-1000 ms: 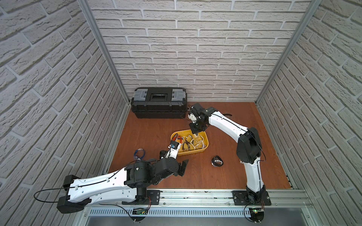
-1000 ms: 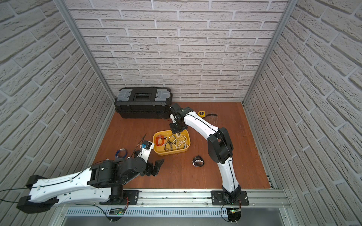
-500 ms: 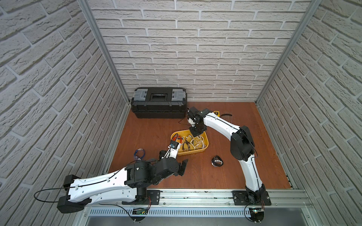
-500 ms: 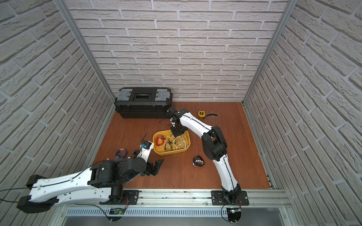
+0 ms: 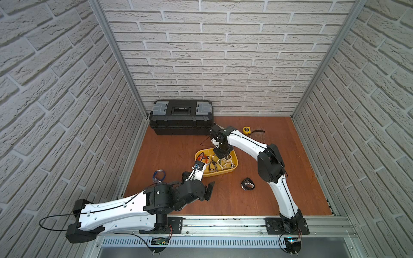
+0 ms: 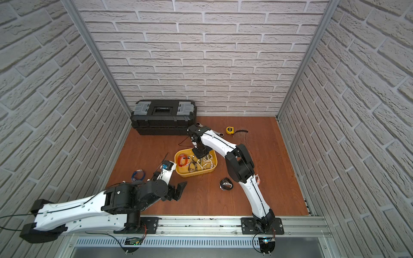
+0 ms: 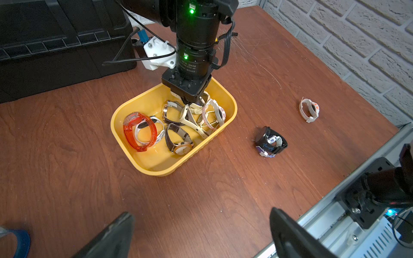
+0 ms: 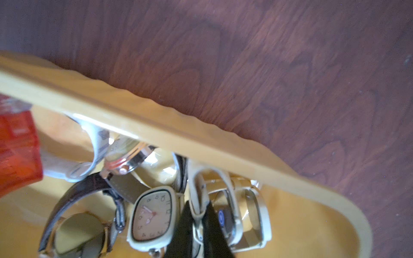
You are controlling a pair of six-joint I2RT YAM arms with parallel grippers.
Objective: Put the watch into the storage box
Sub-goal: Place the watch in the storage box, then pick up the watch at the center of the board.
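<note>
The yellow storage box [image 5: 219,174] [image 6: 196,174] [image 7: 156,169] [image 8: 178,134] sits mid-table and holds several watches. My right gripper [image 5: 220,156] [image 6: 200,156] [image 7: 192,101] [image 8: 199,214] reaches down into its far side. Its two black fingers pinch the pale strap of a cream watch [image 8: 152,214] [image 7: 190,114] with a square face, which lies on the pile. My left gripper [image 5: 197,182] [image 6: 169,183] [image 7: 202,212] hovers well above the table near the table's front, short of the box, open and holding nothing.
A black watch [image 5: 247,184] [image 6: 226,184] [image 7: 271,141] and a white-and-orange one [image 7: 309,109] lie on the table right of the box. The black toolbox [image 5: 182,117] [image 6: 164,117] stands at the back left. A yellow tape measure [image 5: 246,130] is at the back. A blue item [image 5: 158,175] lies left.
My right gripper has come down from above the box's far rim into the box, bringing the cream watch onto the pile. The left arm has stayed where it was.
</note>
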